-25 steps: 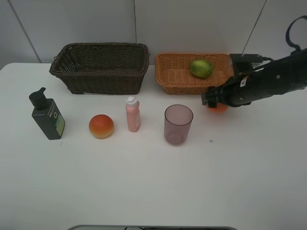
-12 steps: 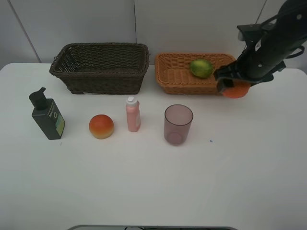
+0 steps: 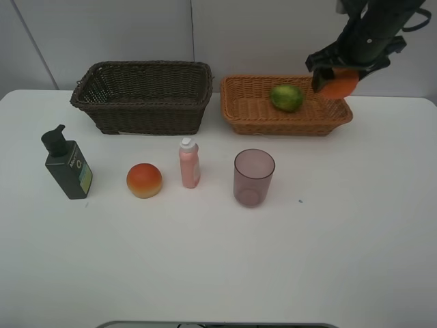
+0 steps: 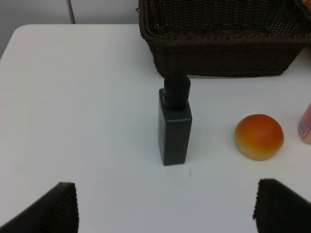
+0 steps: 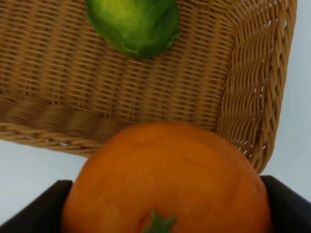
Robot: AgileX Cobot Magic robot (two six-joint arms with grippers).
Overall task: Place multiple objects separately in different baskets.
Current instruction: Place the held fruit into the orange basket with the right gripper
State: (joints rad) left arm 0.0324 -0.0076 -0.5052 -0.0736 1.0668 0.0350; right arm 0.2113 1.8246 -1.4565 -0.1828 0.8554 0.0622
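Note:
My right gripper is shut on the orange and holds it in the air over the right end of the light tan basket. In the right wrist view the orange fills the space between the fingers, above the basket's corner. A green round fruit lies inside that basket. The dark brown basket holds nothing visible. My left gripper is open, high over the table, facing the dark green pump bottle.
In a row on the white table stand the pump bottle, a red-orange peach-like fruit, a pink white-capped bottle and a translucent purple cup. A pale wall rises behind the baskets.
The right gripper has lifted the orange off the table beside the tan basket and carried it up and back, over the basket's right end. The left side is unchanged.

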